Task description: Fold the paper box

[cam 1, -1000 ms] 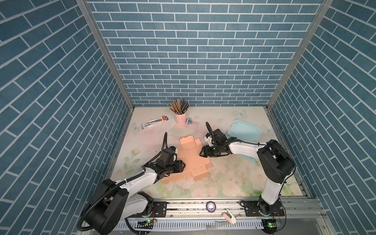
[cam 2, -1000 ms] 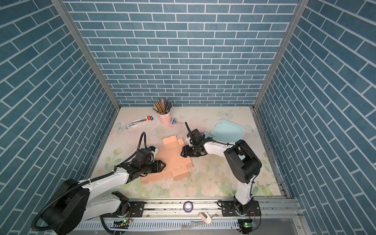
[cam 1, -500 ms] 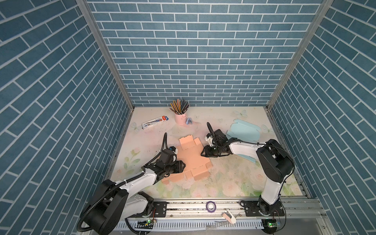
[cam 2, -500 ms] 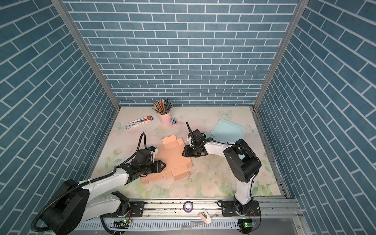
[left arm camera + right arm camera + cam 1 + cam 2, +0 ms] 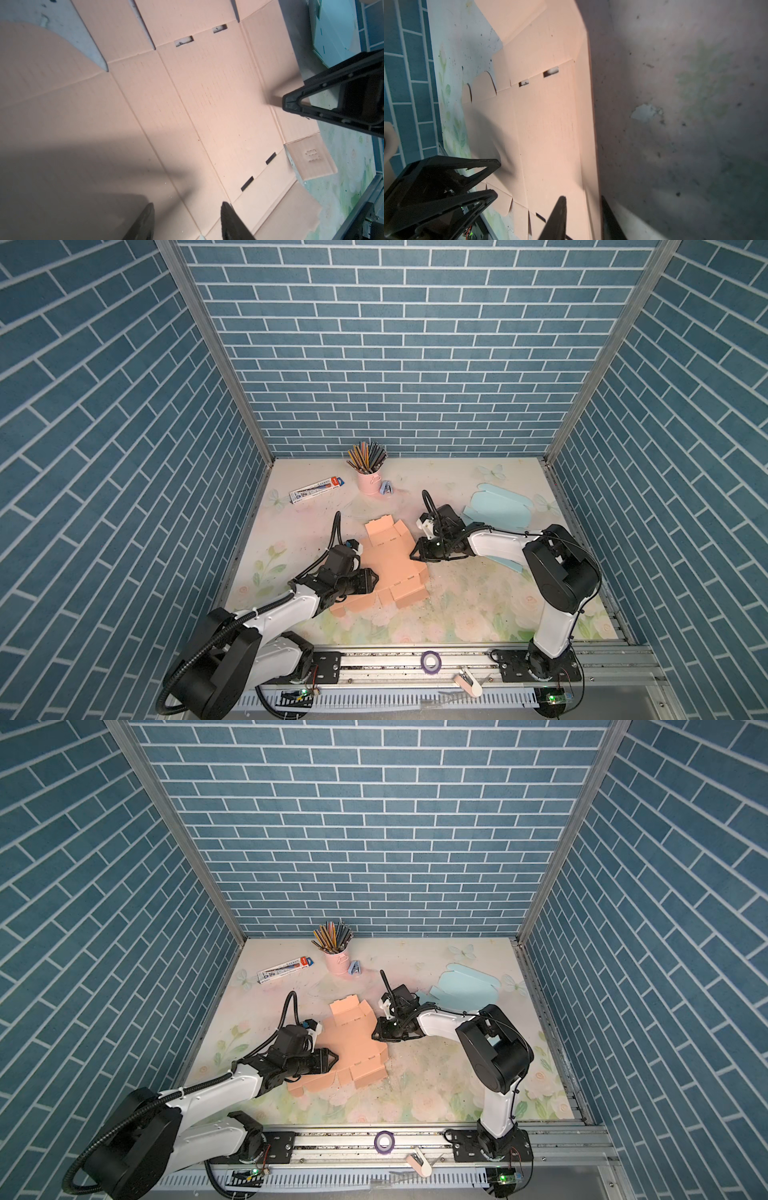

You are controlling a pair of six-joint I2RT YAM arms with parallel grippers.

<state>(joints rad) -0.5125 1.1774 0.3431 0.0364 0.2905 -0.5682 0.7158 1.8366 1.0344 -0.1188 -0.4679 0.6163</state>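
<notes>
Paper box [image 5: 390, 560] lies mostly unfolded, some flaps bent up, in the middle of the table [image 5: 457, 610] in both top views. Left gripper [image 5: 371, 577] is over its left edge, right gripper [image 5: 414, 556] at its right edge. Top views give us no jaw gaps. Left wrist view does: left fingers [image 5: 145, 220] apart over bare panel, nothing held. Right wrist view: right fingers [image 5: 559, 216] narrowly apart, the box's edge strip between them. We can't tell if the pads pinch it. Pencil cup [image 5: 369, 481] shows only in the top views.
</notes>
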